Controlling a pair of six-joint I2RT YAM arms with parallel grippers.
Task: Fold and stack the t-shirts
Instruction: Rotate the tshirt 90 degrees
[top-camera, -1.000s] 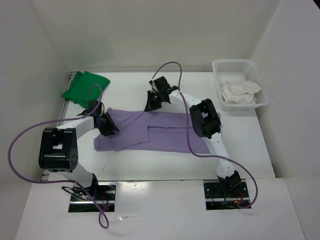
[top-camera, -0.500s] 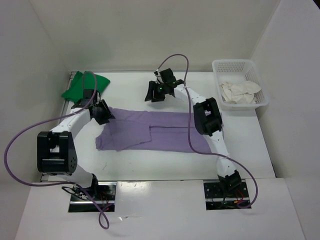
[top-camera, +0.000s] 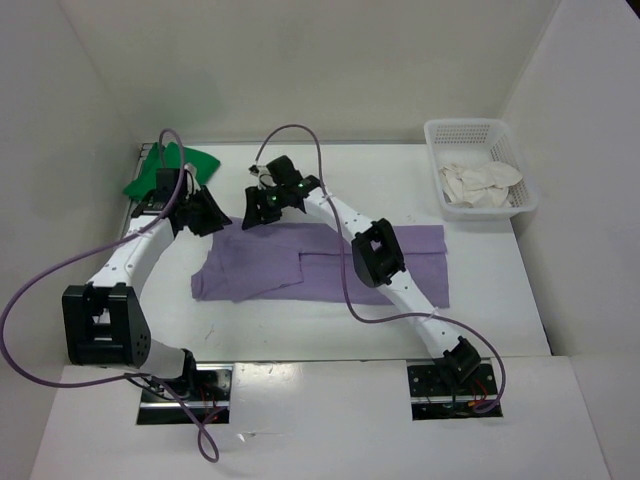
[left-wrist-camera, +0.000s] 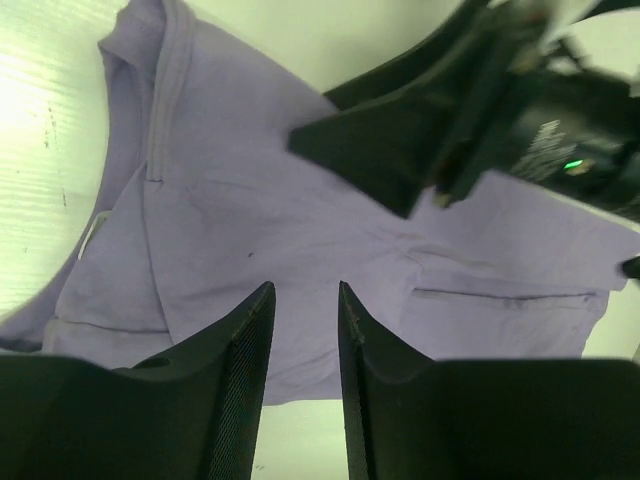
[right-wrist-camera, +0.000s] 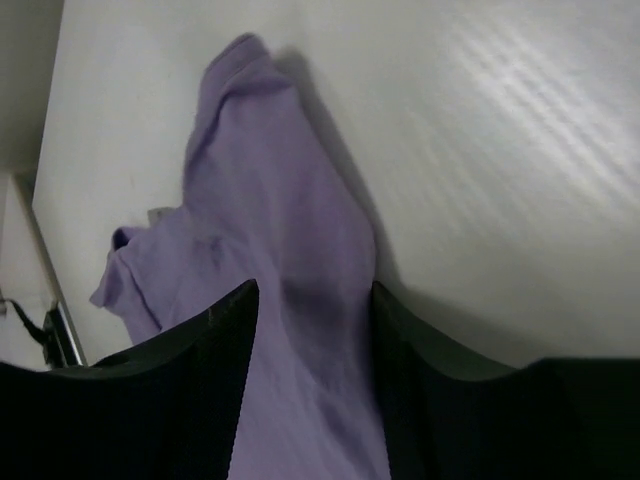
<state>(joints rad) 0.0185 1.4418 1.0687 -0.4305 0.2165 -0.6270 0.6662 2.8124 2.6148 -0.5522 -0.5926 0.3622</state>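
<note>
The lavender t-shirt (top-camera: 320, 262) lies spread flat across the middle of the table, its left part folded over. My left gripper (top-camera: 212, 220) hovers at its back left corner. In the left wrist view that gripper (left-wrist-camera: 305, 295) is open, a narrow gap with nothing in it, and the shirt (left-wrist-camera: 300, 220) lies below. My right gripper (top-camera: 252, 213) is open over the shirt's back edge, and purple cloth (right-wrist-camera: 270, 200) shows below between its spread fingers (right-wrist-camera: 312, 295). The green t-shirt (top-camera: 150, 180) sits folded at the back left. The cream t-shirt (top-camera: 480, 185) lies in the basket.
The white lattice basket (top-camera: 520, 200) stands at the back right corner. White walls close in the table on the left, back and right. The right arm (top-camera: 375, 255) stretches diagonally over the purple shirt. Purple cables loop from both arms.
My right gripper has opened and swung left along the shirt's back edge, uncovering the shirt's right part. My left gripper has lifted off the shirt's left side and moved toward the back.
</note>
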